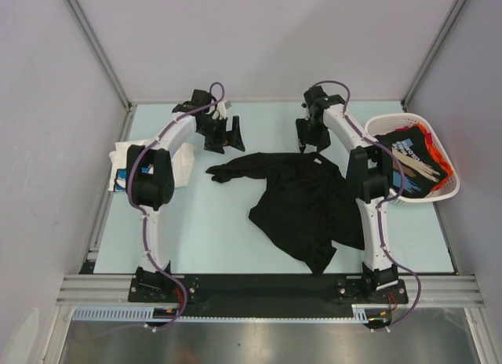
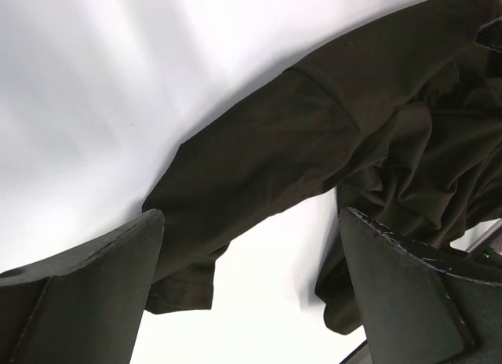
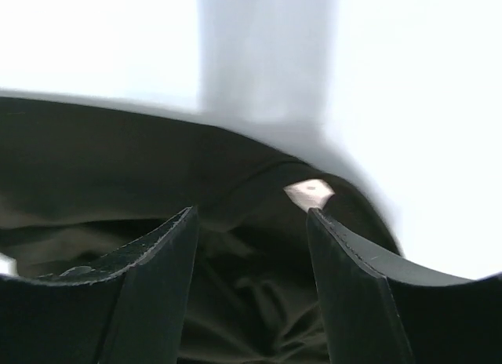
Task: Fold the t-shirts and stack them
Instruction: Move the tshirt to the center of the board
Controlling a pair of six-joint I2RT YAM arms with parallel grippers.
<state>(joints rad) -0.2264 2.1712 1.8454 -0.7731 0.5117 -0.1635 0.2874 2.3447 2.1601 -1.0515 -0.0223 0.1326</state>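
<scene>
Pale blue tabletop, big plain black cloth t-shirt crumpled on it. Left pincer wide open, empty, above sleeve. Right pincer half open, empty, over collar, likely to spread it.

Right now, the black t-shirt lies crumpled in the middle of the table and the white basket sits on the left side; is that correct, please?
Not quite: the white basket sits on the right side, as the top external view shows. The black t-shirt does lie crumpled in the middle.
</scene>
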